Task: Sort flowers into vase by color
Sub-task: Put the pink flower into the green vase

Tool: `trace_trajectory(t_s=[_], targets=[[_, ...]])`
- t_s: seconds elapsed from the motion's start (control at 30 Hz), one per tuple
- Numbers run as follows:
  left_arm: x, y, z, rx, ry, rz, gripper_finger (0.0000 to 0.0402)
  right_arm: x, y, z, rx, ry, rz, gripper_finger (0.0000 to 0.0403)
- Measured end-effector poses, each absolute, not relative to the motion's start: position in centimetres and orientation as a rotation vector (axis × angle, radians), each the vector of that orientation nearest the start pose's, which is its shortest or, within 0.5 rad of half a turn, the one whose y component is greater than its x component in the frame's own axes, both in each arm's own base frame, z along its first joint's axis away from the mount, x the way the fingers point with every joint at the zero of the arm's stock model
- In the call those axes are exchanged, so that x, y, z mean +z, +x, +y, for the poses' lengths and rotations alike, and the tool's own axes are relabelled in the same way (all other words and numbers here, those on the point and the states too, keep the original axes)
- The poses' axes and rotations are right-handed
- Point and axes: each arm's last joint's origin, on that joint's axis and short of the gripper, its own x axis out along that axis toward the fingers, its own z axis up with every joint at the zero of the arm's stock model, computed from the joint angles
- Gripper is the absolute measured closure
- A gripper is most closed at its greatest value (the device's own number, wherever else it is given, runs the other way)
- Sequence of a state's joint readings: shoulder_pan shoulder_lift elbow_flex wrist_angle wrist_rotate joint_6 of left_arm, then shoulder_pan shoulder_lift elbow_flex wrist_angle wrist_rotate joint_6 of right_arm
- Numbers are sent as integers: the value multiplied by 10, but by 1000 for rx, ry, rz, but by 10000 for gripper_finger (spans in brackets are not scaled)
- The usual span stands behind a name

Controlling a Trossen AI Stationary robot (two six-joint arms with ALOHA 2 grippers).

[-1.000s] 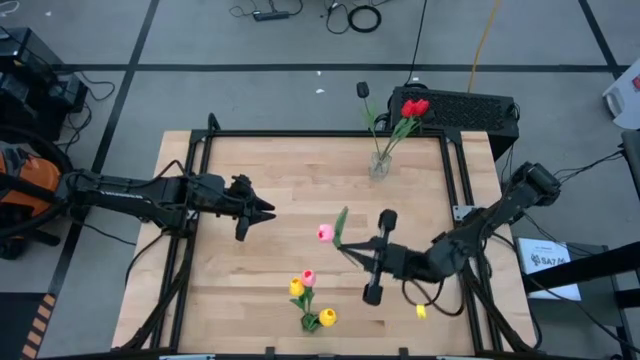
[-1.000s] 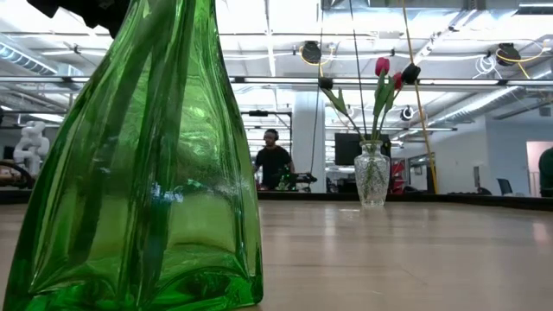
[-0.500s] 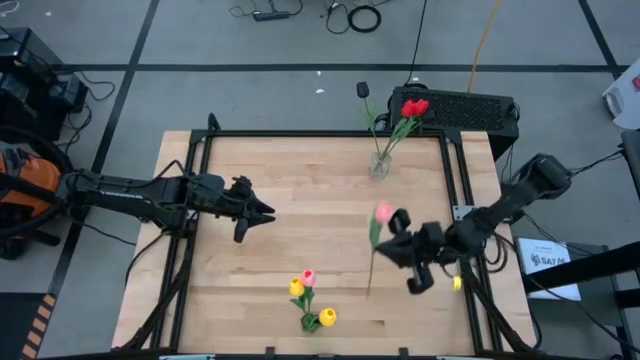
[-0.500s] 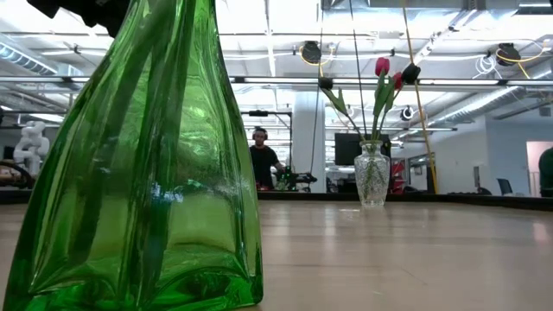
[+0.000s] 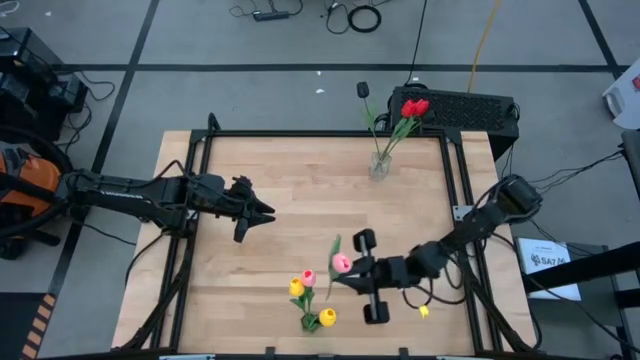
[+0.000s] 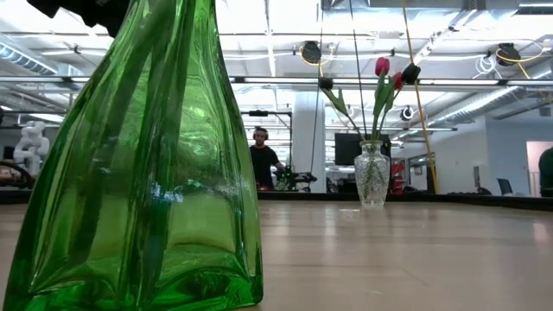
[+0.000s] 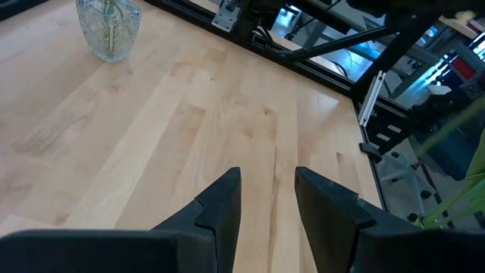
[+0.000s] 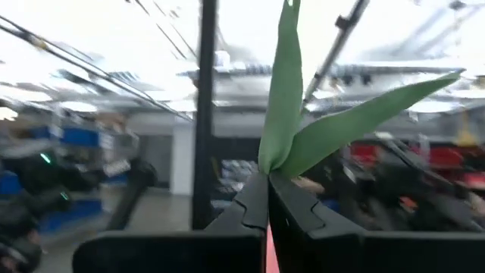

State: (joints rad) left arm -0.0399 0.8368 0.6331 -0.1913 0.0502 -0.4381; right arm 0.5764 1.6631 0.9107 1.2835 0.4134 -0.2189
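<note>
My right gripper [image 5: 351,268] [image 8: 267,176] hovers right of the green vase [image 5: 311,321], shut on a pink tulip [image 5: 341,263] whose leaves [image 8: 284,114] stick out past the fingertips. The green vase stands at the near edge [image 6: 138,164] with two yellow tulips [image 5: 297,288] and a pink one [image 5: 309,277]. The clear vase [image 5: 379,164] [image 6: 372,175] at the far edge holds red tulips [image 5: 414,106] and a black one [image 5: 363,90]. My left gripper [image 5: 268,211] [image 7: 267,178] waits open over the table's left half. My right gripper pinches the pink tulip between its two fingers on the stem where the leaves branch off [image 8: 270,171]. The fingers come level from the table's right, across the stem. The tulip is lifted clear of the table and stands roughly upright, head [image 5: 341,263] on top.
Bare wood [image 5: 300,180] lies between the two vases. Black frame rails [image 5: 455,190] run along the table's edges. A black box [image 5: 465,108] sits behind the clear vase. A person [image 6: 262,161] stands in the room beyond.
My right gripper swung toward the table's right edge with the pink tulip slanting, head toward the far side. It then came back left and toward the near edge, beside the green vase, and the tulip now stands more upright. It has stayed shut on the tulip.
</note>
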Motion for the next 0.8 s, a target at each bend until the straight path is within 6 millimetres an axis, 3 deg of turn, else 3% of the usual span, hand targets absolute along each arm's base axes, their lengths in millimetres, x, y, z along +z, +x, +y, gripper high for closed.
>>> trace_trajectory(t_s=[0.17, 0.4, 0.8], targets=[[272, 184, -9, -2, -427, 408, 269, 300, 323, 179, 214, 71, -545, 403], [271, 184, -9, -2, -425, 409, 269, 285, 354, 190, 231, 130, -517, 403], [271, 184, -9, -3, -425, 418, 269, 258, 366, 203, 246, 86, -387, 403]])
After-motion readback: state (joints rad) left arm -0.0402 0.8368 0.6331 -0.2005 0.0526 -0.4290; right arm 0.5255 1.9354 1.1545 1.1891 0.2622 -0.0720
